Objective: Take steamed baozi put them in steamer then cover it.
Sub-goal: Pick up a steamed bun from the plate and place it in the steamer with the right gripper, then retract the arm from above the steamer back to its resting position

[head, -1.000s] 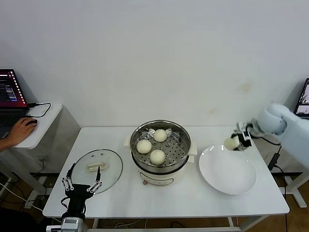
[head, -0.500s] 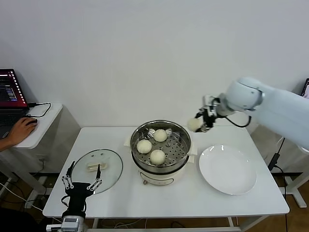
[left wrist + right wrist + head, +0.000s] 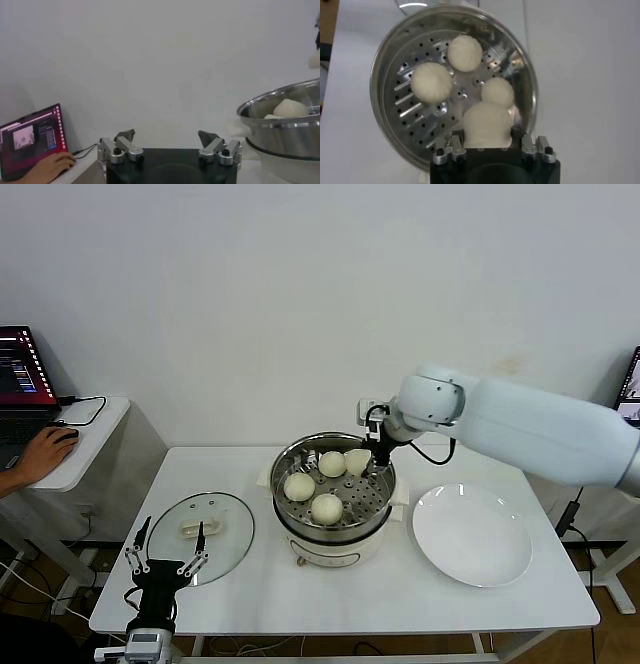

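Note:
The steamer (image 3: 375, 504) stands mid-table with three steamed baozi on its perforated tray (image 3: 299, 486) (image 3: 326, 508) (image 3: 332, 464). My right gripper (image 3: 365, 456) hangs over the pot's far right part, shut on a fourth baozi (image 3: 357, 462). From the right wrist, that baozi (image 3: 487, 125) sits between the fingers above the tray (image 3: 420, 115), next to the other buns (image 3: 431, 82). The cover (image 3: 230, 524) lies flat on the table left of the steamer. My left gripper (image 3: 165, 569) rests open at the table's near left, just before the cover; from its wrist, the gripper (image 3: 167, 142) holds nothing.
A white plate (image 3: 470, 539) lies right of the steamer with nothing on it. A side table at the far left carries a laptop (image 3: 20, 384), and a person's hand (image 3: 45, 449) rests on a mouse there. A wall stands close behind the table.
My right arm has swung left with the baozi, from above the plate's far part to above the steamer's tray. The left arm has stayed put.

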Robot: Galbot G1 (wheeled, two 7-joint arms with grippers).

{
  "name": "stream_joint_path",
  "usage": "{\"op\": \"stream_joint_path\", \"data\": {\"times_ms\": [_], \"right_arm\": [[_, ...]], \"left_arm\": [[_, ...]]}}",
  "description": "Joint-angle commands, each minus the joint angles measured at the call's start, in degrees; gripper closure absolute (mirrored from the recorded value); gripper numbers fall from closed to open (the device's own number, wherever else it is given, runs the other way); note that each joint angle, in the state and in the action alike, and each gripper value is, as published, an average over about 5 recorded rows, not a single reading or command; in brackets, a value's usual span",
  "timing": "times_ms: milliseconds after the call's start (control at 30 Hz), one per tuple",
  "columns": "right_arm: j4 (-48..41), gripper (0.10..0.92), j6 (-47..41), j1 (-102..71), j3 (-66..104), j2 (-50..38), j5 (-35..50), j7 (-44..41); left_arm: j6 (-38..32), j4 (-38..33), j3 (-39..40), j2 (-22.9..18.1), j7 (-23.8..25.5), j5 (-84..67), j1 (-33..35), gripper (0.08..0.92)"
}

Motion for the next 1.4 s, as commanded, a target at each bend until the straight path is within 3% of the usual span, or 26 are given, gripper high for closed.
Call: {"op": "stream_joint_path", "data": {"times_ms": [33, 700, 1000, 1200, 1400], "right_arm": [[-6.01, 0.440, -2.39, -5.98, -0.73, 4.32, -1.57, 1.60], [-7.99, 0.419, -0.54, -9.83, 3.50, 3.72, -6.90, -0.99], [-1.07, 0.217, -0.22, -7.44, 9.12, -1.76, -5.85, 0.14], [9.99, 0.203, -0.69, -10.98, 15.17, -10.30, 2.20, 14.22], [17.45, 0.202, 11.30, -32.21, 32.83, -19.84, 6.46, 36.93]], "left_arm": [[-0.16, 0.61, -0.01, 0.07, -0.07, -0.12, -0.17, 0.177], [-0.39, 0.83, -0.18, 0.03, -0.24, -0.26, -0.06, 0.177], [-0.39, 0.64, -0.07, 0.02, -0.13, -0.25, -0.17, 0.177], [-0.32, 0.62, 0.05, 0.15, 0.08, -0.35, -0.41, 0.177], [-0.35, 0.80, 0.30, 0.17, -0.01, -0.54, -0.32, 0.177]]}}
